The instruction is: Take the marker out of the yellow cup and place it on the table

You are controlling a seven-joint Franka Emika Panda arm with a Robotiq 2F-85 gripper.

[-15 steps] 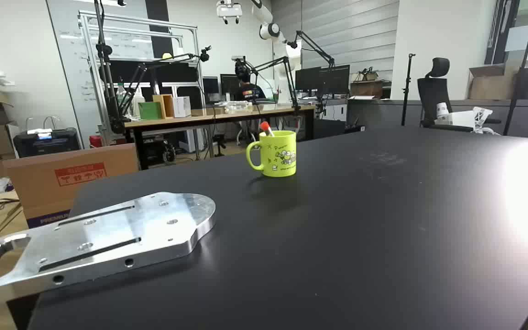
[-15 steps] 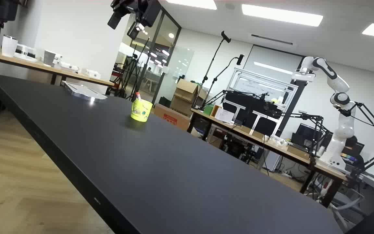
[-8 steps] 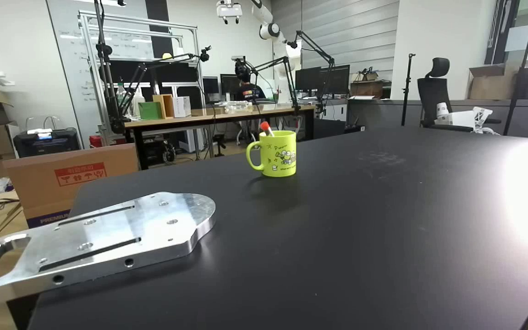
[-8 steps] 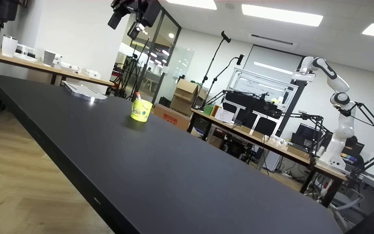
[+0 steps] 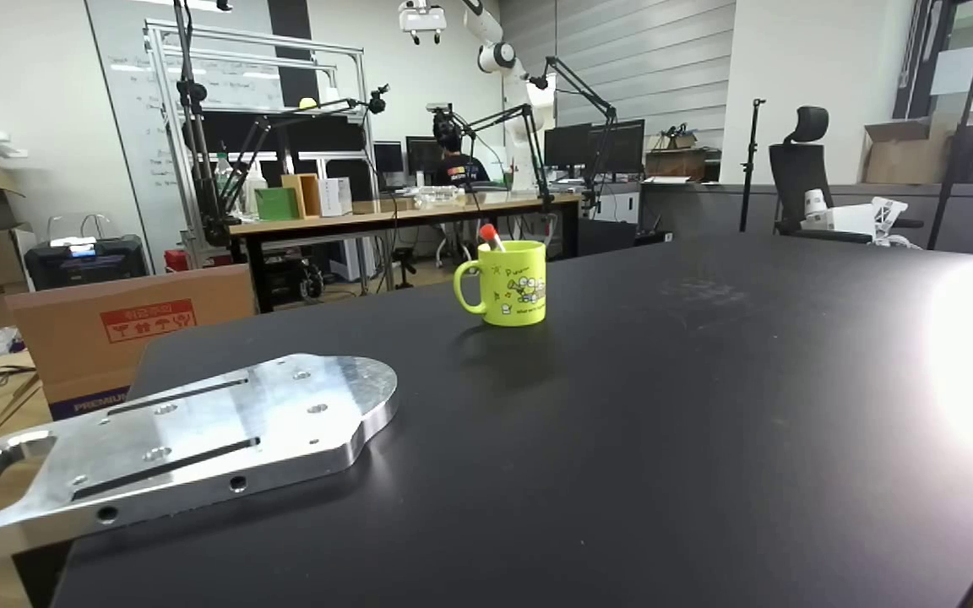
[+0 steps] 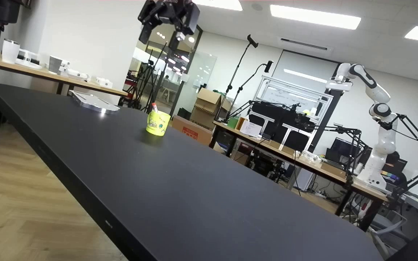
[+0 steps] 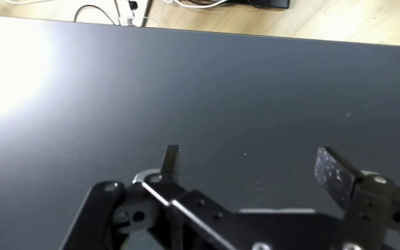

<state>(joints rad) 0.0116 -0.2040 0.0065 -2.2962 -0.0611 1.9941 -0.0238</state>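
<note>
Wood-topped workbench (image 5: 368,213), as I faced it: behind rose a grey, horizontally panelled wall (image 5: 655,59); to the workbench's right stood a black chair (image 5: 795,169); above its level glowed rectangular ceiling lights (image 6: 315,17); in front lay pale wood flooring (image 6: 38,206).

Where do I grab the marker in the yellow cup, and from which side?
I'd pinch the marker by its red end, coming from above with the open gripper. Only its top stands clear of the rim of the yellow cup; the rest is hidden inside. In an exterior view it leans toward the handle, so matching that tilt should help.
</note>
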